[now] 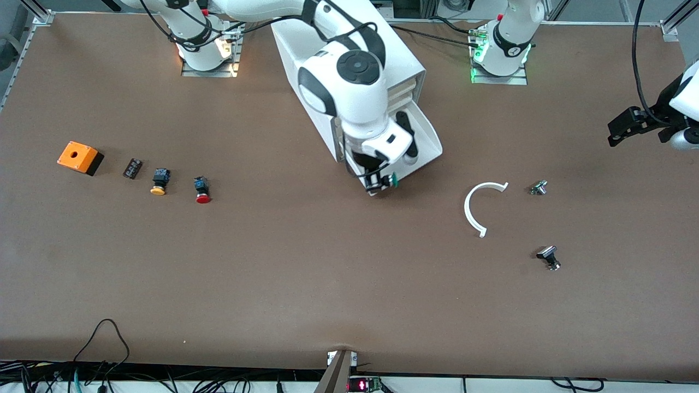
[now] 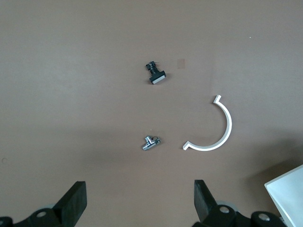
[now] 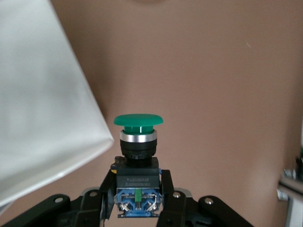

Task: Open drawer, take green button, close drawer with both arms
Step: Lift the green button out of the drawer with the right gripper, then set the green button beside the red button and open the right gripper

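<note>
The big white cabinet [image 1: 393, 60] stands at mid table by the arms' bases. Its bottom drawer [image 1: 430, 143] is pulled open. My right gripper [image 1: 381, 184] hangs just off the drawer's front lip, over the table. It is shut on the button [image 1: 393, 181], gripping the dark blue-black body [image 3: 137, 182] with the green cap [image 3: 138, 121] pointing outward. The drawer's white lip [image 3: 47, 118] shows beside it. My left gripper [image 1: 622, 130] waits open and empty [image 2: 139, 203] over the left arm's end of the table.
An orange box [image 1: 79, 157], a small black part [image 1: 132, 168], a yellow-capped button [image 1: 159, 182] and a red-capped button [image 1: 202, 189] lie toward the right arm's end. A white C-shaped piece [image 1: 480, 207], a small metal part [image 1: 538, 188] and a black part [image 1: 549, 256] lie toward the left arm's end.
</note>
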{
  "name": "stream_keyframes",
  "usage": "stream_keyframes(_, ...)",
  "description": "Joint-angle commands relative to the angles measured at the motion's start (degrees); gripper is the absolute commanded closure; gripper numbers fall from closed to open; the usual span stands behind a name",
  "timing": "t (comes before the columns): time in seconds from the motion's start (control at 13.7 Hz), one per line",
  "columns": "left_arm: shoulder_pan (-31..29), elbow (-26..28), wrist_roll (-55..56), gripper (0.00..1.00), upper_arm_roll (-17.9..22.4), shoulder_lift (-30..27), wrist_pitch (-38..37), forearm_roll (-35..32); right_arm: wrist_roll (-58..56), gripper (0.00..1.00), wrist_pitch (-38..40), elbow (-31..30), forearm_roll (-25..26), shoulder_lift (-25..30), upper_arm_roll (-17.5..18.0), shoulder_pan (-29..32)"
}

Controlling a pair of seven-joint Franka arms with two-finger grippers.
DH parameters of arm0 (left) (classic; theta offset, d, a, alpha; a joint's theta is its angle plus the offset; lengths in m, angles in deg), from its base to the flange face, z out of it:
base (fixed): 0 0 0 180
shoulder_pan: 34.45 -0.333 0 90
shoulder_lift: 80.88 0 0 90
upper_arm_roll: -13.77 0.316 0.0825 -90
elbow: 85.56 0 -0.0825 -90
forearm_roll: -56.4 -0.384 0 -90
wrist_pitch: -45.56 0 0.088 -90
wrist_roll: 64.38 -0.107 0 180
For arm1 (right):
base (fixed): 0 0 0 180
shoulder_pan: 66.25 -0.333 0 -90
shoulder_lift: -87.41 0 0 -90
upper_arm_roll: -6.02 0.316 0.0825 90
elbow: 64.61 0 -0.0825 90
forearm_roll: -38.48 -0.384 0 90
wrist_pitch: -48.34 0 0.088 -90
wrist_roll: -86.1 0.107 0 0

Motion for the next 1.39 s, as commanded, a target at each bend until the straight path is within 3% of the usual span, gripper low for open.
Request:
stream_keyframes(0.0,0.0,-1.9,0.0,0.0,-0.3,0.8,-1.7,-0.3,10.1,0.75,-1.0,-0.8,-0.3,0.6,-0.8,2.0)
stream_keyframes(0.22,-0.4,-1.8,-0.1,0.0,-0.3,0.8,-2.0,-0.4,19.0,0.75,-1.2,-3.9,0.3,0.5,-3.8,3.1)
stream_keyframes(0.51,-0.4,-1.8,0.1,0.0,-0.3,0.8,-1.8,-0.4,37.9,0.75,-6.9,-8.9,-2.5,0.5,-3.9,6.1)
stream_keyframes(0.88,0.1,-1.9,0.1,0.0,-0.6,0.7,-1.7,-0.4,37.9,0.75,-7.4,-20.4,-1.9,4.4,-5.0,12.8)
stream_keyframes(1.1,0.0,-1.9,0.6,0.0,-3.8,0.2,-2.9,-0.5,34.4,0.75,-7.1,-23.0,-2.0,5.2,-5.1,16.4)
stream_keyframes(1.32,0.0,-1.9,0.6,0.0,-4.4,0.2,-2.9,-0.7,30.6,0.75,-9.0,-27.2,-1.9,5.8,-5.1,19.8)
